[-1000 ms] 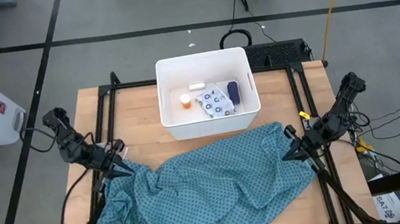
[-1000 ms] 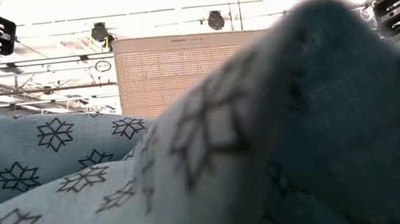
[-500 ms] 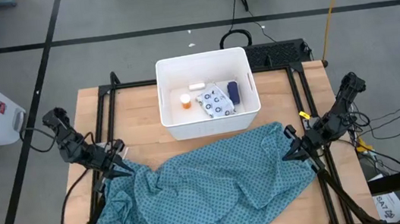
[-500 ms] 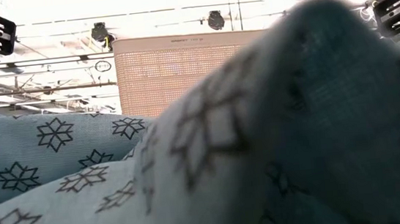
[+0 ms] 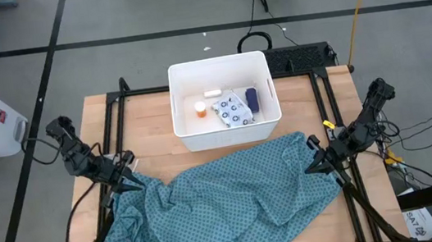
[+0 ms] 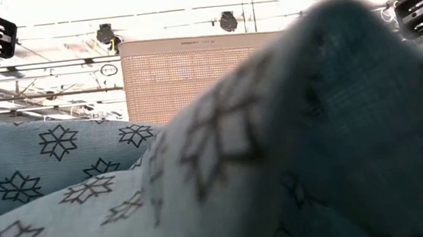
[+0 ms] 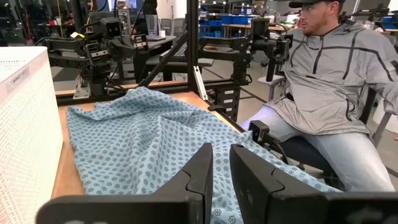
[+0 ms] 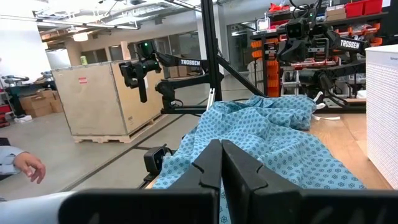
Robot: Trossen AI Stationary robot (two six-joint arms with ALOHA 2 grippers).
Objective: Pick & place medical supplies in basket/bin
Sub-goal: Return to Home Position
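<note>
The crumpled teal patterned cloth (image 6: 223,156) fills the low view in a blur, hiding the table's top; only the perforated side of the large white rectangular plastic tub (image 6: 192,77) shows above it. The tub's contents are hidden there.

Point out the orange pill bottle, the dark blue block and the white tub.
orange pill bottle (image 5: 200,108), high view, its white cap.
dark blue block (image 5: 251,99), high view, its middle.
white tub (image 5: 228,134), high view, its near wall.
</note>
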